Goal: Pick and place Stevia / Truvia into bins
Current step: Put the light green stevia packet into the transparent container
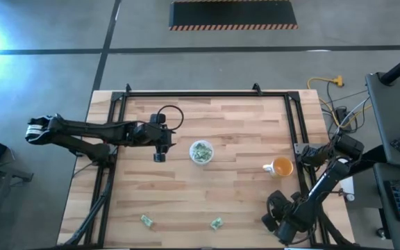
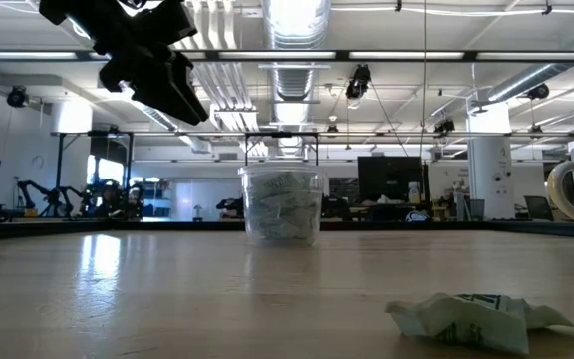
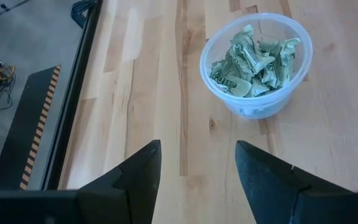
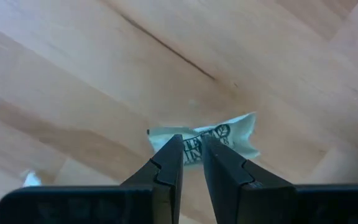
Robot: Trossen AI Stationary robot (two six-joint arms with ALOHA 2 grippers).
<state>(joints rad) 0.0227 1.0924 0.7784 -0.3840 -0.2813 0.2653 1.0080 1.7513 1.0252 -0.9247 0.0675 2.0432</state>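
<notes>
**Loose stock.** A crumpled Truvia packet (image 2: 476,319) lies on the table (image 1: 242,125) close to its front edge, right of centre. A second loose packet (image 1: 146,221) lies along the same edge, towards the left front corner. The two are well apart.

**Bin.** The translucent cup (image 1: 201,152) stands upright near the middle of the table and holds a heap of green-and-white packets. A white mug, orange inside (image 1: 281,167), stands towards the right edge and is no part of the job.

**Left claw** (image 3: 197,155). Fingers apart, nothing between them. It hangs above the table just beside the bin, on the side facing the left edge.

**Right claw** (image 4: 191,152). Positioned over the right front corner. Fingers drawn almost together, leaving a narrow slit. A third packet (image 4: 229,140) shows at the fingertips. Whether it is pinched or merely lies beyond them cannot be told.

**Handling notes (judgement).**
- The packets look very light, thin and soft. They crease readily and should tolerate a firm pinch.
- A flat packet is likely to slide on the smooth wood, so approach from directly above.
- Take hold across the short width, preferably on a raised crease (the front packet offers several).
- The bin is probably light, so release from above the rim without touching the wall.
</notes>
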